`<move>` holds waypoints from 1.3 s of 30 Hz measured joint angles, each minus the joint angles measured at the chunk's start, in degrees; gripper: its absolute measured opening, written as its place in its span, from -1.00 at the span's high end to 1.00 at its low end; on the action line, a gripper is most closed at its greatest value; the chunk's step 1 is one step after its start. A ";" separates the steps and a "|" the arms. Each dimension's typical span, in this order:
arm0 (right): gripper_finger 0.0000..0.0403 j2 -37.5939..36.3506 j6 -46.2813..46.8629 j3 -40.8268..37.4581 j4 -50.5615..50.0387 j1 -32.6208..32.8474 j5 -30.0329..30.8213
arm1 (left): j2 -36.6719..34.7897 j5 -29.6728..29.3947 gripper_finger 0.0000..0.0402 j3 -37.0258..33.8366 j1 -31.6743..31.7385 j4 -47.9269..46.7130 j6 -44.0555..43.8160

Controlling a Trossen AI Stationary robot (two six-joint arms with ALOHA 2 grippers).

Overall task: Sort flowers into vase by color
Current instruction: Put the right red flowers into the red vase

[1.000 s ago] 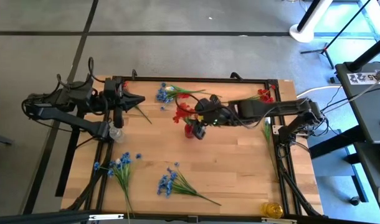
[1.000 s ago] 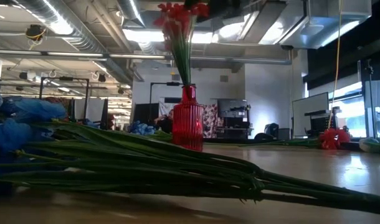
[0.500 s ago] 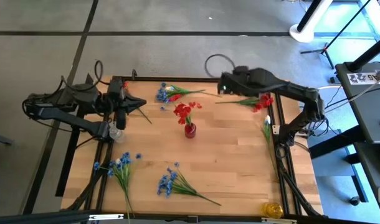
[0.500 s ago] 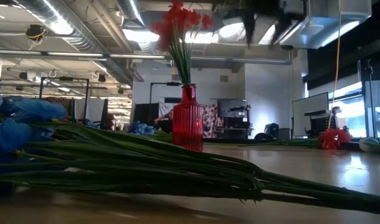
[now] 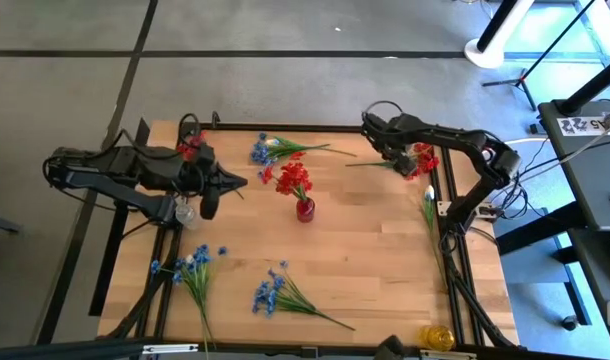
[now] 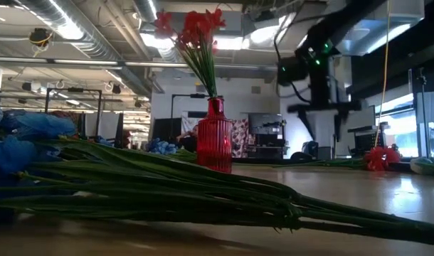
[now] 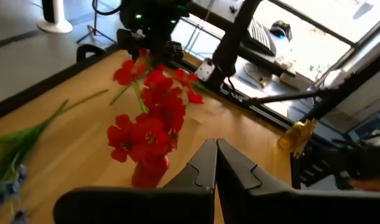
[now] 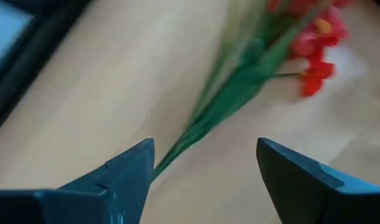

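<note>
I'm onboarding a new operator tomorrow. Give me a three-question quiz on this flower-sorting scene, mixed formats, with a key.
1. True or false: the red vase already holds red flowers.
2. Multiple choice: the right gripper is (A) shut on a blue sprig, (B) open over the stem of the red sprig lying at the table's far right corner, (C) inside the vase.
3. Fill in: the fingers of the left gripper are ____.

Key: 1 true; 2 B; 3 shut.
</note>
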 joint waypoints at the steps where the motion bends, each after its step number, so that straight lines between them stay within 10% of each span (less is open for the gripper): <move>1: -0.39 0.00 1.69 -1.23 0.31 -0.40 -0.11 | 0.26 -0.10 1.00 0.00 -0.27 -0.01 -0.04; 19: -0.36 8.30 5.83 -7.06 11.01 -5.42 4.50 | -0.70 -9.56 1.00 -0.04 -0.41 -3.00 1.43; 32: 0.88 7.24 3.96 -6.37 10.06 -0.31 8.67 | -0.94 -9.09 1.00 -0.04 -0.41 -5.67 1.43; 39: 0.81 -0.81 0.49 -6.31 10.43 11.12 17.88 | -0.88 -9.00 1.00 -0.04 -1.00 -7.85 -0.47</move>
